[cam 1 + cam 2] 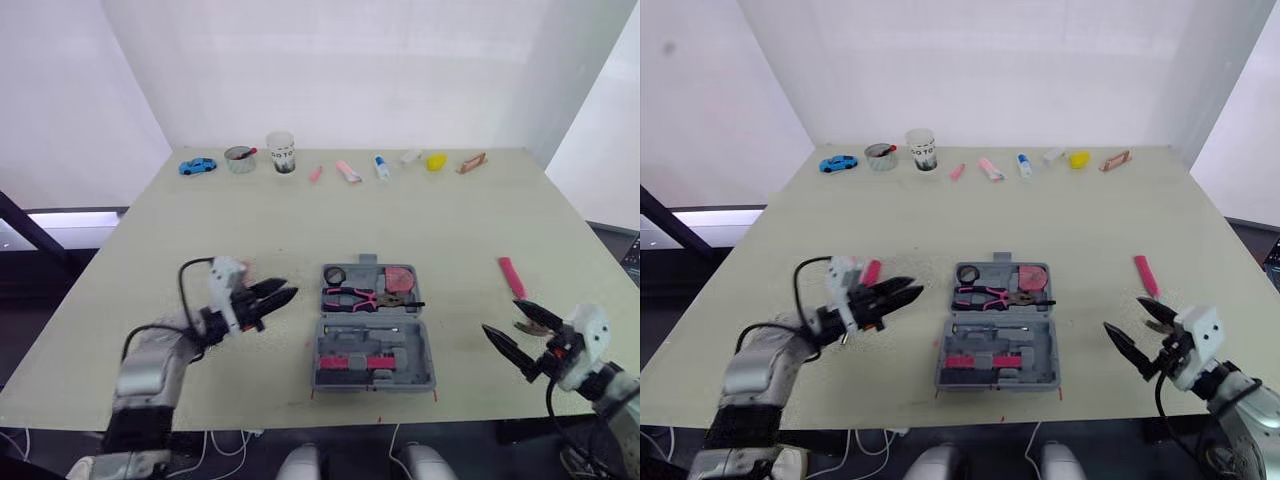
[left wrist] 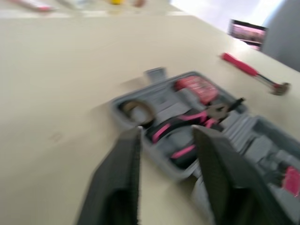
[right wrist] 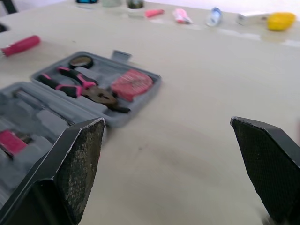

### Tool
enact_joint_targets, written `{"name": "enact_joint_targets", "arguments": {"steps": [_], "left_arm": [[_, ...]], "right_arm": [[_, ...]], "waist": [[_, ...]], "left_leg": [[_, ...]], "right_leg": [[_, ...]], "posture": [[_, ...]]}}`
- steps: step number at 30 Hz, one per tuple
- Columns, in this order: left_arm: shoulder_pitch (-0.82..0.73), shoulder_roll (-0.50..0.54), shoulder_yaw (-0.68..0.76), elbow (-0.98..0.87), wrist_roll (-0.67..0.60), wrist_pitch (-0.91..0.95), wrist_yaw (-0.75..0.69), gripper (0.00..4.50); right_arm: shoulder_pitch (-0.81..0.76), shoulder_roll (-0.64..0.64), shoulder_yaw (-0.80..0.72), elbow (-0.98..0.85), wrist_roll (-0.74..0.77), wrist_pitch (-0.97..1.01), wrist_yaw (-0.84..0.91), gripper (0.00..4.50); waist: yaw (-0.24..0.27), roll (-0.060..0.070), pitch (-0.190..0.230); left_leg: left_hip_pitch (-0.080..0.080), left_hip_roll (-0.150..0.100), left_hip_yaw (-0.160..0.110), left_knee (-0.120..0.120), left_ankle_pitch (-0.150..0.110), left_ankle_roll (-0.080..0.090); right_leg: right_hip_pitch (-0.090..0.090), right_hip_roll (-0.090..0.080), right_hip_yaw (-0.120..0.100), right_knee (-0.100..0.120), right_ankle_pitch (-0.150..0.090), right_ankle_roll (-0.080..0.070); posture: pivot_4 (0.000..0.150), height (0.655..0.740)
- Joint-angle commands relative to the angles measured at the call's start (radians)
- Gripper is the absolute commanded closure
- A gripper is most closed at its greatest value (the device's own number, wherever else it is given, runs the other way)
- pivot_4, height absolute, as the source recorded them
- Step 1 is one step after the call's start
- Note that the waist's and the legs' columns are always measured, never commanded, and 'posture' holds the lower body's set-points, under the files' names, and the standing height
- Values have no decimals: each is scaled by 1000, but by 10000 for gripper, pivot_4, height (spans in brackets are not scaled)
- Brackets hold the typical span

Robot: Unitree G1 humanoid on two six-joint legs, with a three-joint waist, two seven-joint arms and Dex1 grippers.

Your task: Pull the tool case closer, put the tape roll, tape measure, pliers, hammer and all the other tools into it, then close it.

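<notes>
Lying near the front edge of the table (image 1: pixel 450 210), the tool case (image 1: pixel 430 375) sits open between the two arms. The left fingers (image 1: pixel 270 293) hover just left of the case's far half and point toward it. They are parted by a narrow gap and hold nothing. A pink-handled tool (image 1: pixel 871 272) lies on the table just behind them. The right fingers (image 1: pixel 505 345) are well apart from the case on its right side, spread wide and empty. The hammer (image 1: pixel 511 277) lies on the table just beyond them, its pink handle pointing away from the robot and its head close to the farther fingertip. A white cup (image 1: pixel 282 152) in the row of small items at the far edge carries dark lettering too small to read. The case is grey moulded plastic, its two halves laid flat, with a latch tab on the far edge. The far half holds a black tape roll (image 1: pixel 334 275) at left, pliers (image 1: pixel 350 297) with pink handles across the middle, and a red tape measure (image 1: pixel 399 278) at right. The near half holds pink parts seated in moulded recesses.
</notes>
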Motion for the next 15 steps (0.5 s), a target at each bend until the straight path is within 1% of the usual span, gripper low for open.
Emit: {"name": "enact_joint_targets", "arguments": {"steps": [1, 2, 3, 6, 11, 14, 15], "left_arm": [[107, 21, 99, -79, -37, -29, 29, 5826], [160, 27, 133, -80, -30, -50, 40, 2272], [211, 31, 163, -71, -18, -80, 50, 217], [305, 20, 233, -33, -14, -145, 92, 217], [413, -4, 289, 37, 4, -253, 135, 217], [493, -41, 330, 31, -17, -279, 162, 217], [511, -50, 337, 25, -23, -285, 168, 217]], "right_arm": [[48, 23, -73, -6, 26, -39, -14, 0], [72, 34, -95, 8, 28, -52, -19, 0], [94, 47, -116, 24, 29, -66, -23, 0], [151, 91, -173, 58, 34, -110, -45, 0], [256, 157, -217, 58, 24, -164, -73, 0], [301, 212, -259, 66, 51, -176, -125, 0], [308, 223, -269, 72, 54, -180, -134, 0]], "waist": [[0, 0, 0], [0, 0, 0], [-3, 0, 0], [0, 0, 0], [1, 0, 0], [-1, 0, -1], [-4, 0, -1]], "left_leg": [[0, 0, 0, 0, 0, 0], [1, 1, 0, 0, 0, 0], [2, 1, 1, 0, 0, 0], [2, 2, 1, -2, 0, 0], [2, 2, 2, -2, 0, 0], [2, 3, 3, -3, 0, 0], [2, 3, 3, -3, 0, 0]], "right_leg": [[0, -1, 0, 0, 0, -1], [1, -1, 0, 0, 0, -1], [1, -1, 1, 0, -1, -1], [1, -2, 1, -1, -1, -1], [0, -4, 1, -1, -2, 0], [0, -6, 1, -1, -2, 1], [-1, -10, 1, -1, -2, 0]], "posture": [[1500, 7400], [1500, 7400], [1500, 7400], [1500, 7400], [1500, 7400], [1500, 7400], [1500, 7400]]}}
